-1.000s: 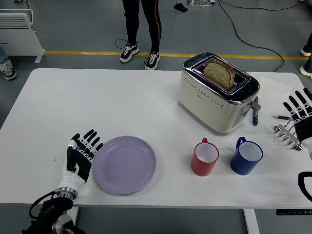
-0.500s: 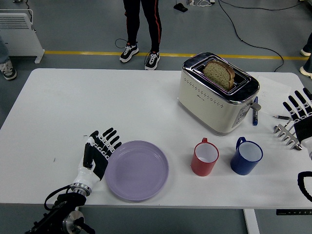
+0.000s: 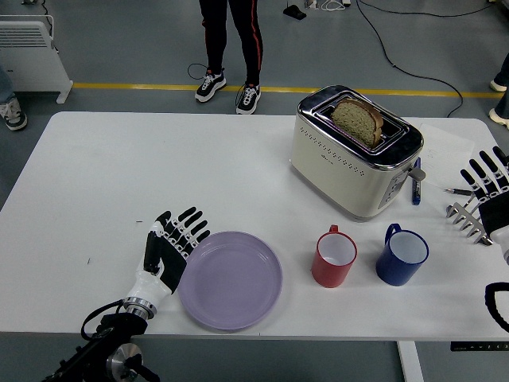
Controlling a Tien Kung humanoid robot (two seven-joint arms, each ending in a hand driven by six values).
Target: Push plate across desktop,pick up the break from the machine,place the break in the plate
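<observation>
A lilac plate lies near the table's front edge, left of centre. My left hand rests flat against the plate's left rim, fingers spread and holding nothing. A cream toaster stands at the back right with a slice of brown bread sticking up out of its slot. My right hand hovers at the right edge of the table, fingers spread, well away from the toaster.
A red mug and a blue mug stand in front of the toaster, right of the plate. A blue pen lies beside the toaster. A person's legs show beyond the far edge.
My left hand has slid to the right, pushing the plate along the front of the table toward the red mug. The right hand has barely moved.
</observation>
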